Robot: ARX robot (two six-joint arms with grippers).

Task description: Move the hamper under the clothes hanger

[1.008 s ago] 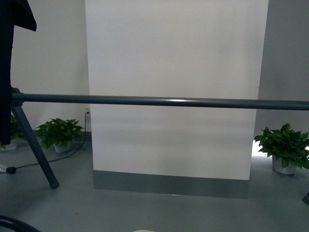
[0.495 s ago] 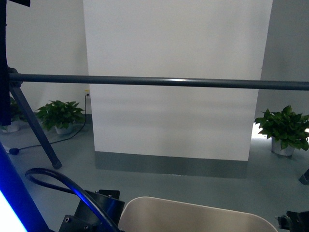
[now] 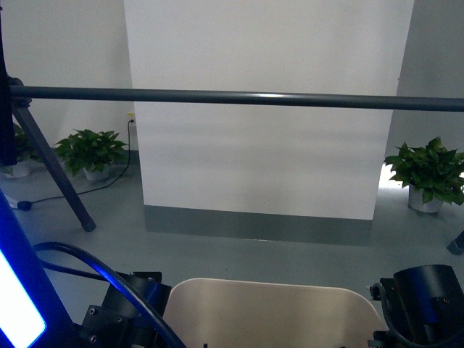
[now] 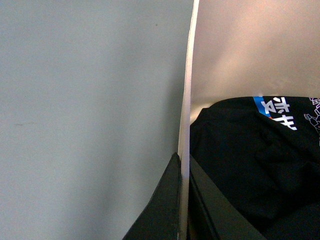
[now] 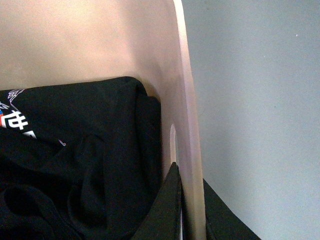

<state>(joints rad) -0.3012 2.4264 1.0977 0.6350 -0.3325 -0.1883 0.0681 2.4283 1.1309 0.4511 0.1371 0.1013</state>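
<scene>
The hamper (image 3: 272,308) is sitting low in the front view. It is close to the robot, between its two arms. The clothes hanger (image 3: 239,96) is stretching its long grey bar across the room, higher up and farther back. Its slanted leg (image 3: 56,177) is standing on the left.

The front view is not showing what is inside the hamper or how the robot is holding it. The wrist views are.

In the left wrist view, the left gripper (image 4: 183,167) is pinching the thin hamper wall. One dark finger is outside and one is inside, closed tight on it. The black clothes (image 4: 250,165), with blue and white print, are lying inside.

In the right wrist view, the right gripper (image 5: 190,177) is pinching the other wall the same way, just beside a slot hole (image 5: 173,137).

I cannot tell if the hamper is touching the grey floor (image 3: 217,250).

A big white board (image 3: 268,159) is standing behind the bar. A left plant (image 3: 90,154) and a right plant (image 3: 428,174) are sitting on either side of it. A black cable (image 3: 80,187) is lying near the left plant. A dark cloth (image 3: 6,109) is hanging at the left edge. The robot's arms are hiding the hamper's near corners.
</scene>
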